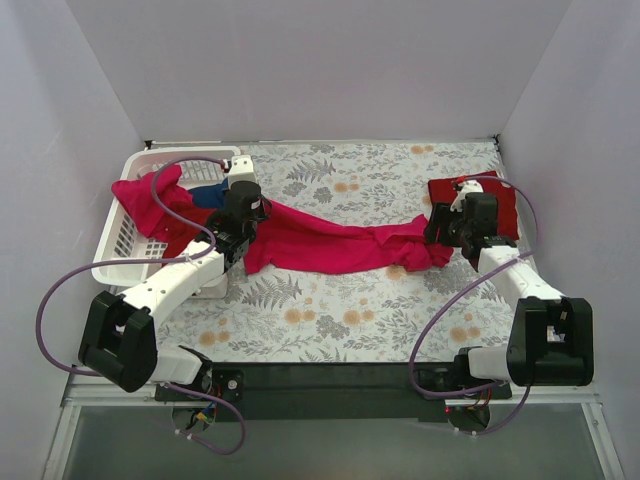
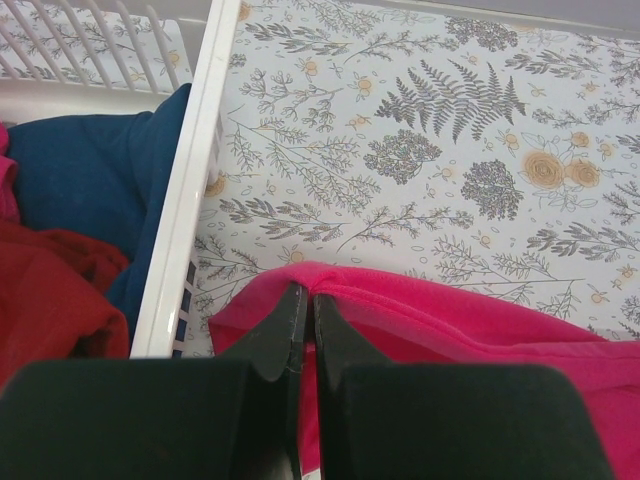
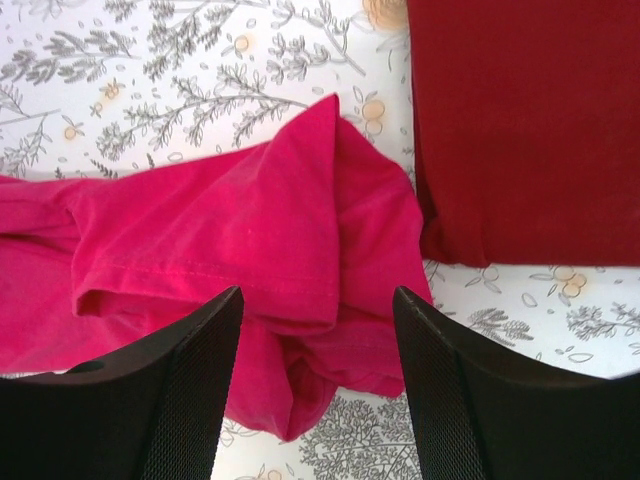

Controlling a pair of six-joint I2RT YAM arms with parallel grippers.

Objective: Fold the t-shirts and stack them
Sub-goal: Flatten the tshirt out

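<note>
Across the middle of the table point(image 1: 340, 185), seen from our top view, the bright pink-red t-shirt point(image 1: 330, 245) lies pulled into a long rumpled band from roughly 9 o'clock to 3 o'clock. It's soft matte knit, creased all along, and the right wrist view shows a stitched hem on a sleeve folded back over itself.

Our left gripper point(image 2: 303, 297) has its black jaws pinched almost together on the shirt's 9 o'clock edge, just beside the rim of the white plastic lattice basket point(image 2: 190, 200). Our right gripper point(image 3: 318, 295) is spread wide with nothing in it, its textured pads either side of the bunched 3 o'clock end. We can't tell if they touch the cloth.

Up at 2 o'clock the dark maroon-red t-shirt point(image 3: 530, 130) lies as a flat, neat rectangle with straight edges, touching the pink one. In the basket at 9 to 10 o'clock, the blue t-shirt point(image 2: 80, 170) lies crumpled against the wall beside some dark red cloth point(image 2: 50, 300).

The table has a smooth leaf-and-flower print. It shows bare at 12 o'clock and 6 o'clock of the band, and pale walls point(image 1: 320, 70) close three sides.
</note>
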